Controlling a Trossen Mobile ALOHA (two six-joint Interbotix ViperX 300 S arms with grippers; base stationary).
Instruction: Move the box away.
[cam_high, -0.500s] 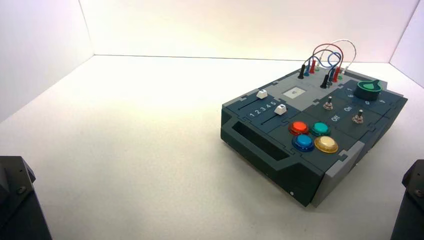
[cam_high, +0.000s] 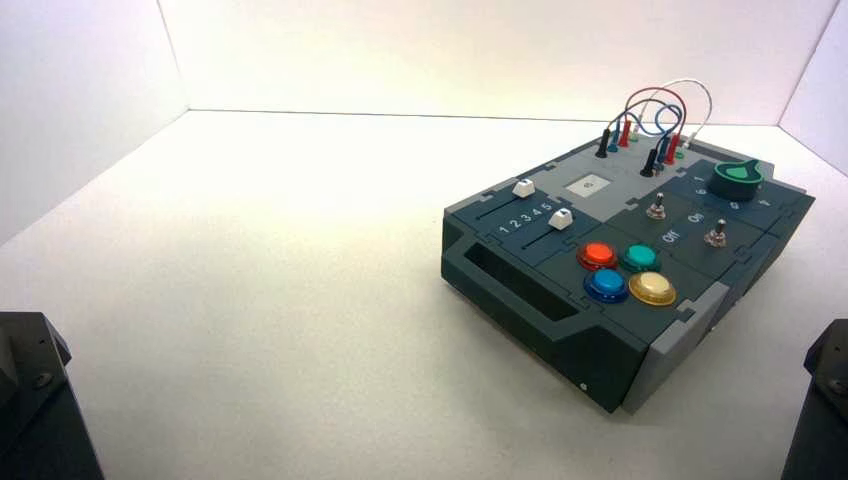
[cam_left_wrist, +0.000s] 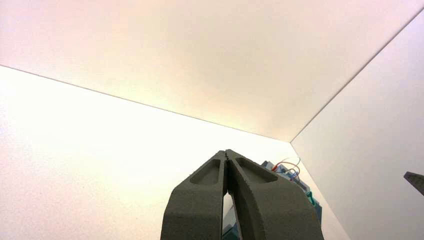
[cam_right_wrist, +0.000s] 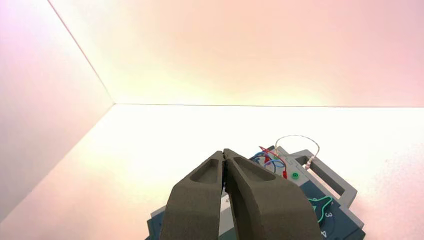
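The box (cam_high: 520, 300), a dark teal-grey wedge, stands turned at an angle on the right half of the white table. Its top carries red (cam_high: 598, 255), green (cam_high: 640, 257), blue (cam_high: 606, 285) and yellow (cam_high: 652, 289) buttons, two white sliders (cam_high: 524, 188), two toggle switches (cam_high: 656, 209), a green knob (cam_high: 737, 178) and looped wires (cam_high: 655, 110). My left gripper (cam_left_wrist: 226, 151) is shut on nothing, well back from the box (cam_left_wrist: 295, 177), which peeks out beyond its fingers. My right gripper (cam_right_wrist: 223, 151) is also shut and empty, with the box (cam_right_wrist: 325, 200) below and ahead of it.
White walls (cam_high: 90, 90) close the table (cam_high: 250, 280) in on the left, back and right. The box's far right corner lies near the right wall. Both arms are parked at the near corners, left (cam_high: 30, 400) and right (cam_high: 825, 400).
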